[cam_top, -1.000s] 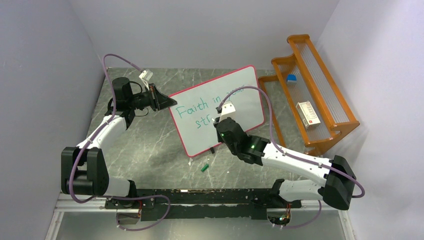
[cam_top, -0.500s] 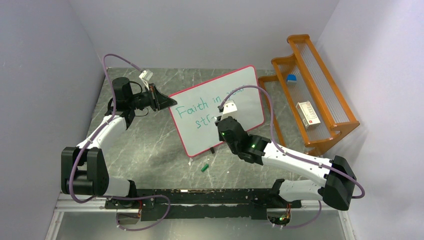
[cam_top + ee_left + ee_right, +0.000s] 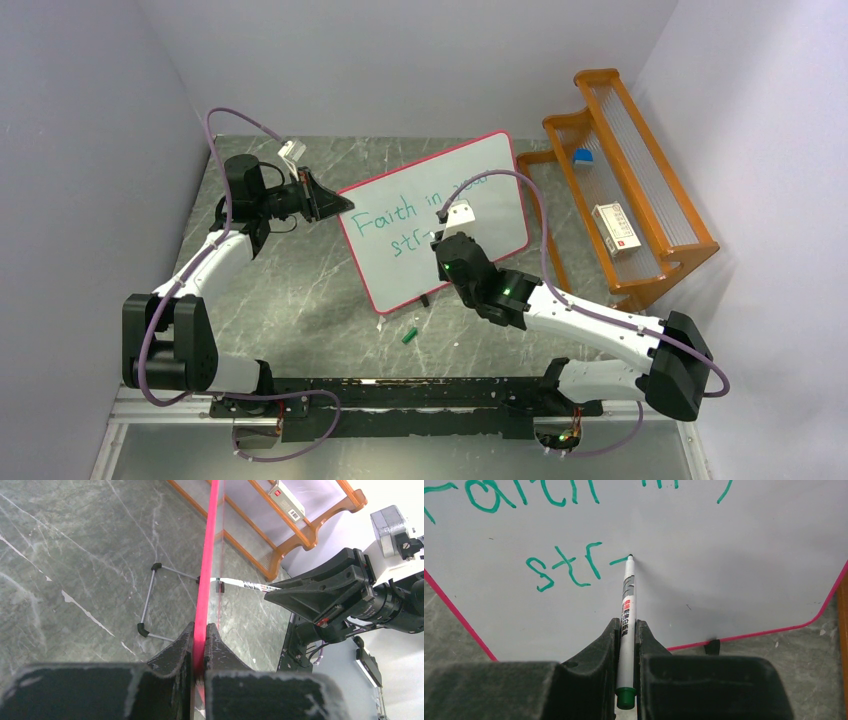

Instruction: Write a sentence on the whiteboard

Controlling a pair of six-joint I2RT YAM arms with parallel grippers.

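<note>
The whiteboard (image 3: 400,275) stands up on the grey stone table (image 3: 300,290), in the middle, turned a bit to one side. It has a thin pink frame. The left claw (image 3: 200,632) is pinched tight on the board's pink edge, near the top left corner.

The sentence (image 3: 385,221) is in green. The top line says "Faith in" and then a word that the right arm partly hides. The second line has only "str" and a short dash so far.

The right claw (image 3: 626,630) is squeezed on a white marker (image 3: 628,600). The marker's tip touches the board at the end of that dash.

A small green cap (image 3: 408,336) lies on the table in front of the board, apart from it. An orange wooden rack (image 3: 640,215) sits to the right by the wall.
</note>
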